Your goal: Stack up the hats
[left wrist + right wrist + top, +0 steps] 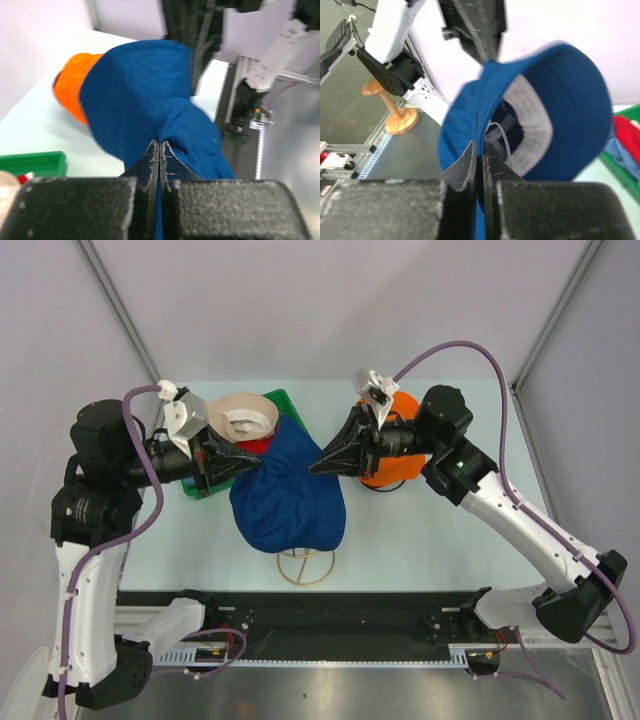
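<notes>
The navy hat (288, 502) hangs between the left tool (258, 462) and the right tool (316, 468), each pinching its fabric at opposite sides. It looks light and floppy, sagging below both tips, so the brim edge seems the surest place to hold.

Blue hat (287, 495): matt woven cloth with a fine grid weave; the inside shows a smoother pale grey lining. Orange hat (400, 468) and beige hat (228, 405): soft matt cloth. Left gripper (160, 149) and right gripper (481, 150): black fingers with a coarse, grainy matt surface, apparently plastic. Tray (35, 161): green plastic, smooth, slightly glossy. Wire frame (306, 558): thin gold-coloured metal. Table (430, 540): pale, smooth, matt. Stand (401, 121): smooth turned wood, light sheen.
</notes>
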`<state>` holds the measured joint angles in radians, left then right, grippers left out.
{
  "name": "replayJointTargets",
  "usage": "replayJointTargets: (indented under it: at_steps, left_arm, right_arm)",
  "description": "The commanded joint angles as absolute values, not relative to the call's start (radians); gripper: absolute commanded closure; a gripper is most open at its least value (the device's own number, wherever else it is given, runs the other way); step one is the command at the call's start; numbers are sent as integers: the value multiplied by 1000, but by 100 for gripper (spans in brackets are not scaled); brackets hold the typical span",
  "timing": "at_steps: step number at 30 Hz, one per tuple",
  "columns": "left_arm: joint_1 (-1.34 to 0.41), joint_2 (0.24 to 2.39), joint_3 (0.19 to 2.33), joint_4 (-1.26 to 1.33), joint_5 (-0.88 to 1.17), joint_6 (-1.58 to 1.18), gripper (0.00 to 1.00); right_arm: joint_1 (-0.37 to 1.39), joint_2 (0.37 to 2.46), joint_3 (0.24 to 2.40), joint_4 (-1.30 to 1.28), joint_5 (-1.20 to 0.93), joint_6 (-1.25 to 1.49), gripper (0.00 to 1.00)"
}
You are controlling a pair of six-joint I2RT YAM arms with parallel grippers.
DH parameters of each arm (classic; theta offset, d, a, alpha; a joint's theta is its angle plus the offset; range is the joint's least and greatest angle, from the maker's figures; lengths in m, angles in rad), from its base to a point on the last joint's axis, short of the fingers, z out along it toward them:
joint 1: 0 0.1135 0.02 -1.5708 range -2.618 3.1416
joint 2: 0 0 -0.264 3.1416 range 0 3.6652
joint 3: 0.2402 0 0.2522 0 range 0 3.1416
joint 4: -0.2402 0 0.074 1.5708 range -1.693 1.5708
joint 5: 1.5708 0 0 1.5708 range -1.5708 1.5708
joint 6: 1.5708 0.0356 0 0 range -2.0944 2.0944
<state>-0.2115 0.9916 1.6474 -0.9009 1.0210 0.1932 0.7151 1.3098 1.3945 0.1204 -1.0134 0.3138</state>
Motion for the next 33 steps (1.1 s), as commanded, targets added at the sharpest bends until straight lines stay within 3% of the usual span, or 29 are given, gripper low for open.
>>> replayJointTargets:
  at_steps: [1, 10, 15, 19, 21, 22, 25, 28, 29, 32, 33]
  left_arm:
    - [-216, 957, 1651, -842, 899, 177, 100]
    - [-216, 858, 1741, -986, 600, 156, 100]
    - [-216, 804, 1749, -1063, 290, 149, 99]
    - [-216, 778, 1685, -1049, 268, 149, 99]
    - [-216, 784, 1657, -1040, 296, 146, 95]
    - [-216, 793, 1632, -1035, 304, 141, 91]
    - [-216, 813, 1605, -1017, 351, 132, 48]
    - [-216, 838, 1605, -1011, 356, 129, 27]
    - [-216, 842, 1605, -1006, 347, 129, 15]
    - [-216, 847, 1605, -999, 310, 126, 0]
    - [-216, 850, 1605, -994, 304, 126, 0]
  right_arm:
    - [755, 1240, 1397, 107, -901, 339, 100]
    - [936, 1278, 1378, 158, -649, 454, 100]
    - [982, 1371, 1385, 235, -572, 561, 100]
    - [980, 1413, 1379, 189, -430, 630, 100]
    - [976, 1391, 1314, 198, -381, 663, 100]
    - [971, 1378, 1290, 202, -352, 699, 100]
    - [947, 1319, 1192, 178, -296, 756, 100]
    - [896, 1252, 1060, 160, -278, 820, 100]
    - [870, 1234, 1028, 161, -282, 874, 100]
    - [854, 1157, 925, 147, -261, 916, 100]
    - [853, 1120, 902, 140, -233, 917, 100]
